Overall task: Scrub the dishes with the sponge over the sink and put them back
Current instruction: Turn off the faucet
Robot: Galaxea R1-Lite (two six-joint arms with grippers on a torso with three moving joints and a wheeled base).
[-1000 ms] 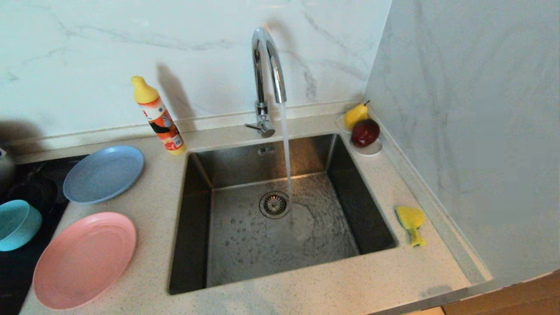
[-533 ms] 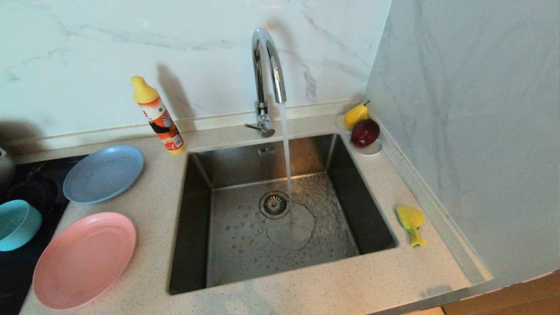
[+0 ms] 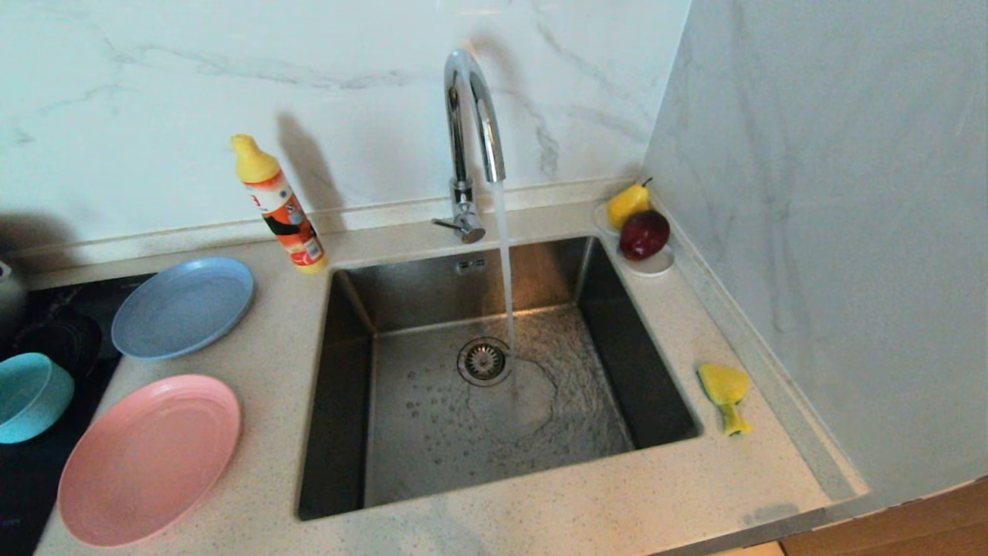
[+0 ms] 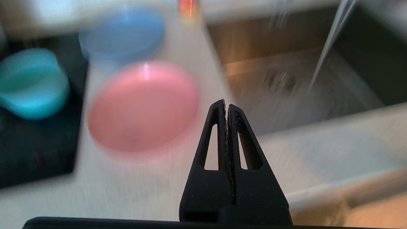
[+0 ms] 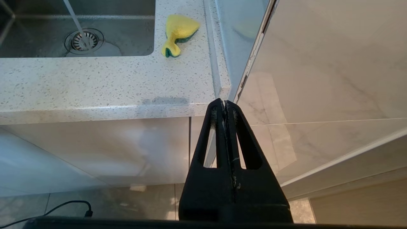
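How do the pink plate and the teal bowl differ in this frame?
The pink plate is wide and shallow; the teal bowl is smaller across with deeper walls. The plate lies on the speckled counter, nearer the sink; the bowl stands on the black cooktop, cut by the head view's edge. Both sit upright, empty and untouched, left of the sink.

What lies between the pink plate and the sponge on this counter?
In the head view, the sink, with water running from the tap, separates the pink plate from the sponge.
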